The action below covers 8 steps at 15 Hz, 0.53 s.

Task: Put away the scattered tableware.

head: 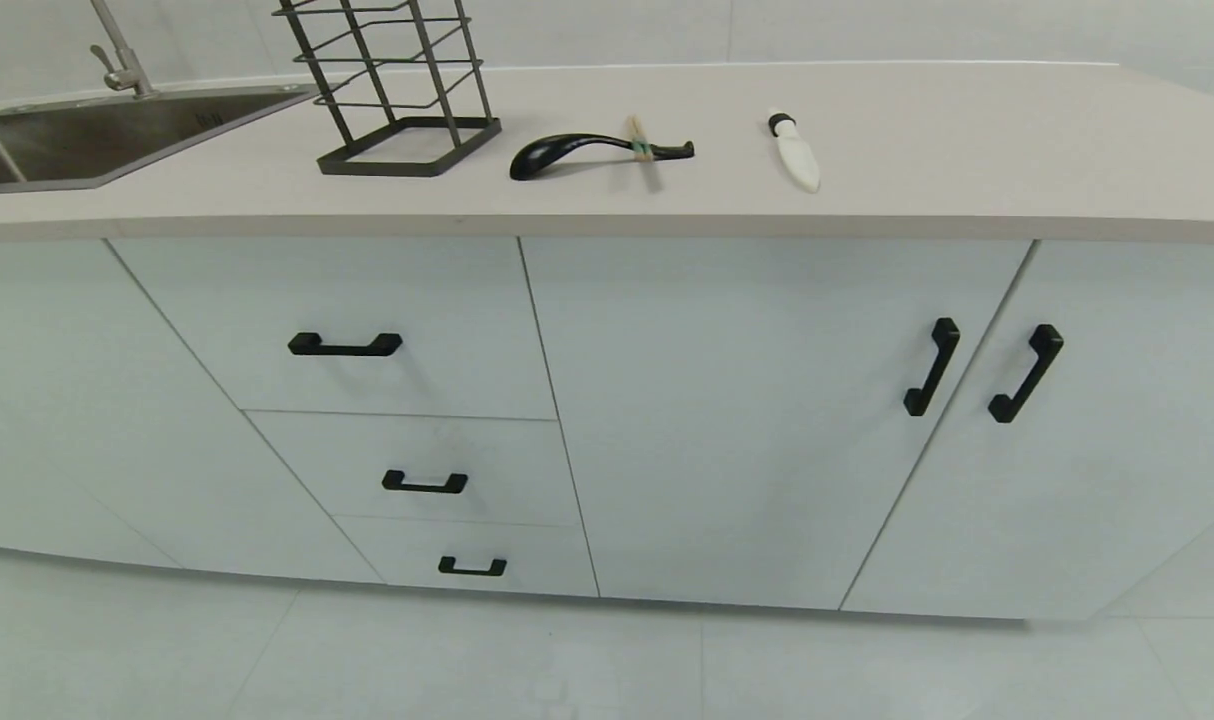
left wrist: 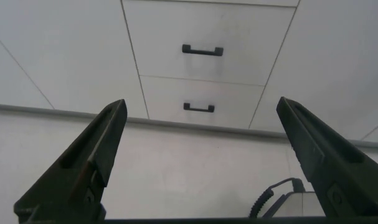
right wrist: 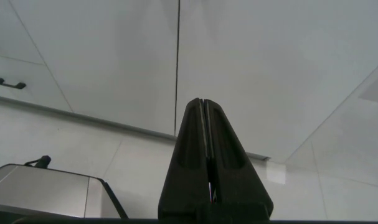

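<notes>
On the countertop (head: 927,190) lie a black spoon (head: 567,152), a pair of wooden chopsticks (head: 643,150) crossing its handle, and a white knife (head: 795,152) with a black band to their right. A black wire rack (head: 397,90) stands left of the spoon. My left gripper (left wrist: 201,112) is open, held low before the lower drawers (left wrist: 207,50), nothing between its fingers. My right gripper (right wrist: 205,109) is shut and empty, hanging low in front of the cabinet doors (right wrist: 251,68).
A steel sink (head: 87,135) with a faucet (head: 117,50) sits at the counter's far left. Below are three drawers with black handles (head: 345,345) and cabinet doors with vertical handles (head: 932,366). Tiled floor (head: 567,660) spreads in front of the cabinets.
</notes>
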### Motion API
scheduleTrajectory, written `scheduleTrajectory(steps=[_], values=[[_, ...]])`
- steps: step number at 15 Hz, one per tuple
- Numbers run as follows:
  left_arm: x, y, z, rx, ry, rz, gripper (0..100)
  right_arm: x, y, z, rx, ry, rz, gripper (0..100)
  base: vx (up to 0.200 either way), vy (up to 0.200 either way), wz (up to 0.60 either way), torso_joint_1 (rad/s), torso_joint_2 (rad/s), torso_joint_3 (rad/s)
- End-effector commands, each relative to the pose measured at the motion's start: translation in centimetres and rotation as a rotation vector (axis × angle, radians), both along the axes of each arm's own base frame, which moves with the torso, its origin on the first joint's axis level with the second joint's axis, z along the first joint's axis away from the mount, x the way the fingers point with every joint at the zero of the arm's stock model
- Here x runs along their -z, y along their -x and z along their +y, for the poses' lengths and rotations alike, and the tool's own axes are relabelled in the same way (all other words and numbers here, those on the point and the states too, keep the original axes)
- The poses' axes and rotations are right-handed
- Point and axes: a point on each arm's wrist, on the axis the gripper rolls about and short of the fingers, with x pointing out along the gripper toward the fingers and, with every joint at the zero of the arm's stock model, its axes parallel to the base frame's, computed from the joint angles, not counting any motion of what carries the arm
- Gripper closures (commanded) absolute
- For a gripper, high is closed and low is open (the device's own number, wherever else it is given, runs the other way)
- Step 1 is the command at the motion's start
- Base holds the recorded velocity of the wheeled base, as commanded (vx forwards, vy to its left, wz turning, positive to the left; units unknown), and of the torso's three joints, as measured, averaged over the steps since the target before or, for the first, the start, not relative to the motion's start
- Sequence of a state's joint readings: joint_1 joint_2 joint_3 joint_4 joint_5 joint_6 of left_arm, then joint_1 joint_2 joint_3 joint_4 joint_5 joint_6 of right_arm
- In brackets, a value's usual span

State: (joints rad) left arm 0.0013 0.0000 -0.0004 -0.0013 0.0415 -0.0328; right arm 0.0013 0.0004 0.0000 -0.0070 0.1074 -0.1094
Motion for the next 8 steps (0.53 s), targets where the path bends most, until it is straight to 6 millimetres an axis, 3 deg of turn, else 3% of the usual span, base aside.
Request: scheduleTrajectory(steps=[1,3,6,7,8], values=[[0.01,0.0,0.0,0.0,0.001,0.0,0,-0.01,0.0,0.0,0.0,-0.003,-0.001,100,0.0,0.2,0.0,0.007,0.01,0.032],[0.01,0.0,0.0,0.0,0.001,0.0,0,-0.01,0.0,0.0,0.0,-0.003,-0.001,100,0.0,0.2,0.0,-0.005,0.0,0.015],[-0.01,0.0,0.0,0.0,0.001,-0.001,0,-0.01,0.0,0.0,0.0,-0.003,-0.001,100,0.0,0.0,0.0,0.0,0.0,0.0],[-0.01,0.0,0.0,0.0,0.001,-0.001,0,-0.01,0.0,0.0,0.0,-0.005,-0.001,100,0.0,0.2,0.0,-0.002,0.0,0.002],[0.01,0.0,0.0,0.0,-0.001,0.0,0,-0.01,0.0,0.0,0.0,-0.005,-0.001,100,0.0,0.0,0.0,0.0,0.0,0.0]])
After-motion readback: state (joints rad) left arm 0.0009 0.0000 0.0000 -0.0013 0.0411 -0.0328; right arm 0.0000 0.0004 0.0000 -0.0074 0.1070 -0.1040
